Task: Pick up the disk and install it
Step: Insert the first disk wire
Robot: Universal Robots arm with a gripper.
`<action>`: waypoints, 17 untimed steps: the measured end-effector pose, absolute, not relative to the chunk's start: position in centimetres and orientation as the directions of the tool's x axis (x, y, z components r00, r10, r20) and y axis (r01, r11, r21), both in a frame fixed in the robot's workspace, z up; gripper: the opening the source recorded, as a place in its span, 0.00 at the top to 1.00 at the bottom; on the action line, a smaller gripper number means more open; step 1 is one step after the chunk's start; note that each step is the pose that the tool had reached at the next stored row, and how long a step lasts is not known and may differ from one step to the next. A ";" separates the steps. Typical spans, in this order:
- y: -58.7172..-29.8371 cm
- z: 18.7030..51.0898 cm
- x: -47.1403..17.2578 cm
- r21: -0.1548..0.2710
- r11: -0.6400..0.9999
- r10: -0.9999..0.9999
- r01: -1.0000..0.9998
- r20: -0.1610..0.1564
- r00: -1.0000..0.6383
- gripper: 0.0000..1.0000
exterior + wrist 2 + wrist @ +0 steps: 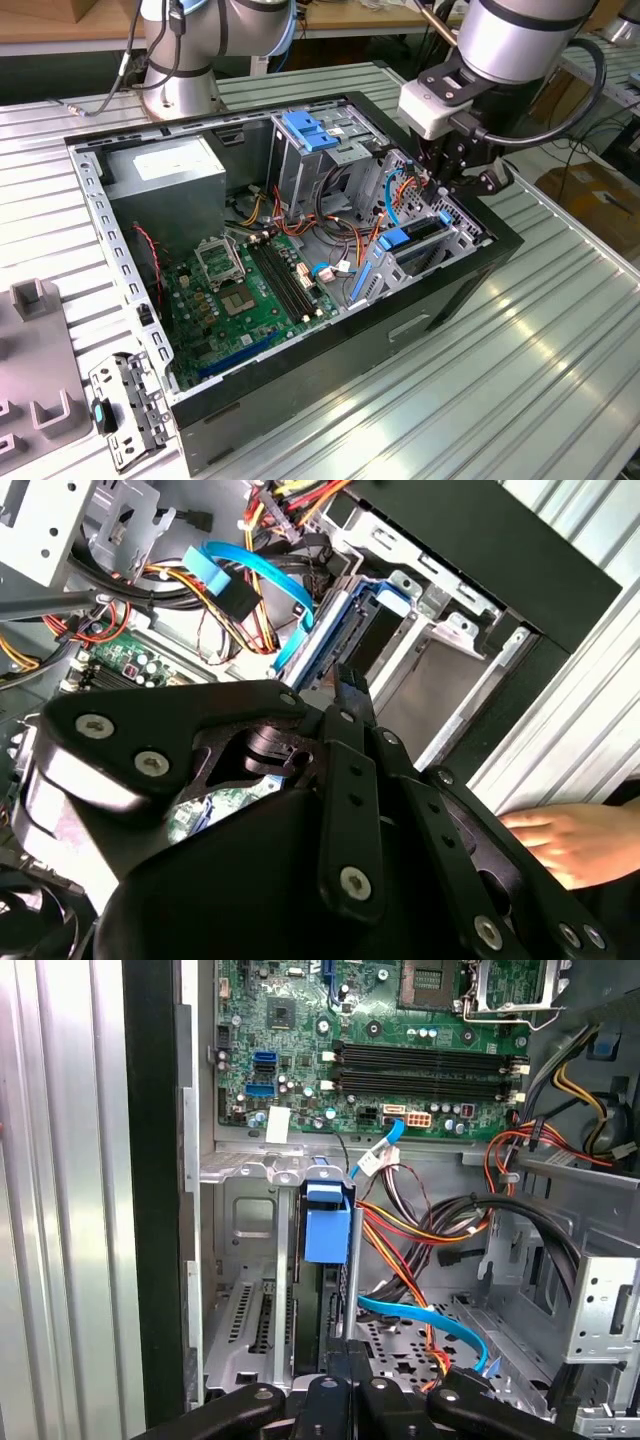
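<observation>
While the ribbed metal tabletop [520, 400] carries the open computer case [300, 395], the arm [510, 35] reaches over its corner at the exterior view's right. Its end effector [452, 185] hangs close above the drive bay [462, 232]; it is shut. The disk [405, 240] stands on edge in that bay, its blue frame showing.
</observation>
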State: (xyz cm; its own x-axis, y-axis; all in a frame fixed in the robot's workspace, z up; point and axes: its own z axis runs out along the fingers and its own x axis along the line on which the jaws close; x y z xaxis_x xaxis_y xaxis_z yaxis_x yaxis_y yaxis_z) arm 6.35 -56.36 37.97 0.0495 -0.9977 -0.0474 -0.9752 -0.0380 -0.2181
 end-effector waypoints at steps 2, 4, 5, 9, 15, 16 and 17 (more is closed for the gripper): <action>-56.3 38.0 6.8 -0.218 -0.046 -0.997 -0.975 -0.047 0.057 0.89; -56.3 38.0 7.7 -0.218 -0.056 -0.997 -0.974 -0.047 0.068 0.89; -56.3 38.0 8.3 -0.218 -0.059 -0.996 -0.974 -0.047 0.071 0.89; -56.2 38.0 9.9 -0.218 -0.069 -0.996 -0.974 -0.041 0.080 0.89; -56.1 39.2 9.9 -0.213 -0.086 -0.996 -0.973 0.009 0.086 0.89; -56.1 39.5 10.0 -0.212 -0.086 -0.996 -0.973 0.011 0.086 0.89; -56.1 39.6 10.0 -0.210 -0.087 -0.996 -0.974 0.011 0.086 0.89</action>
State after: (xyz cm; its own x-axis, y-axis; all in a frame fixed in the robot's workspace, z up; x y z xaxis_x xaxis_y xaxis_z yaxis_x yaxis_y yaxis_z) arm 10.02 -56.07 39.57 0.0861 -0.9962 0.0111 -0.9738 -0.0865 -0.2104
